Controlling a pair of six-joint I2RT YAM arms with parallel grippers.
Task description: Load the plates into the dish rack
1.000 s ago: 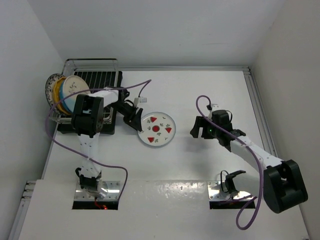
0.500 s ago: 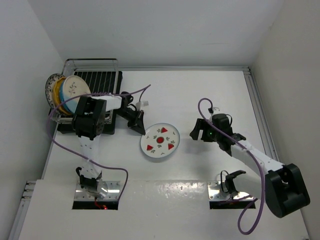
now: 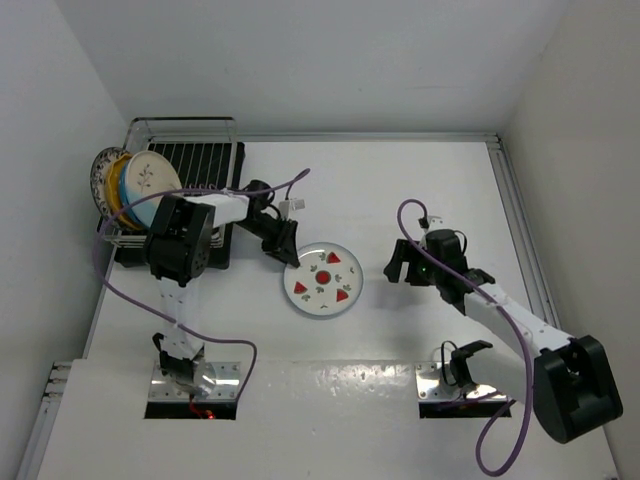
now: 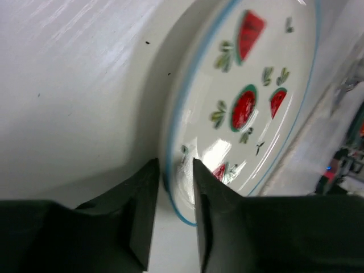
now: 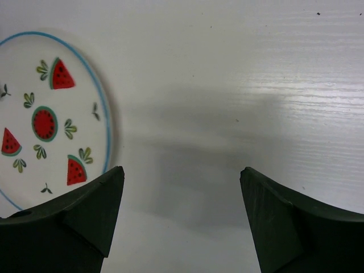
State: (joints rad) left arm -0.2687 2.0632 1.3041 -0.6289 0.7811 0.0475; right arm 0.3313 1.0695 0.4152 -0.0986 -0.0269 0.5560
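The white plate with red watermelon slices (image 3: 322, 280) lies on the table's middle. My left gripper (image 3: 288, 255) is shut on its far-left rim; in the left wrist view the two black fingers straddle the blue edge of the plate (image 4: 250, 102), gripper (image 4: 176, 170). The dish rack (image 3: 185, 123) stands at the far left over a black tray. Several plates stand in its left end, the cream sprig plate (image 3: 152, 175) in front, a yellow one (image 3: 118, 192) behind it. My right gripper (image 3: 398, 262) is open and empty, right of the watermelon plate (image 5: 51, 125), gripper (image 5: 182, 187).
White walls close the table at the back and both sides. A raised rail (image 3: 515, 215) runs along the right edge. Purple cables loop over both arms. The two arm bases sit at the near edge.
My left gripper has moved right, and the watermelon plate has moved with it and turned a little. My right gripper has shifted slightly nearer.
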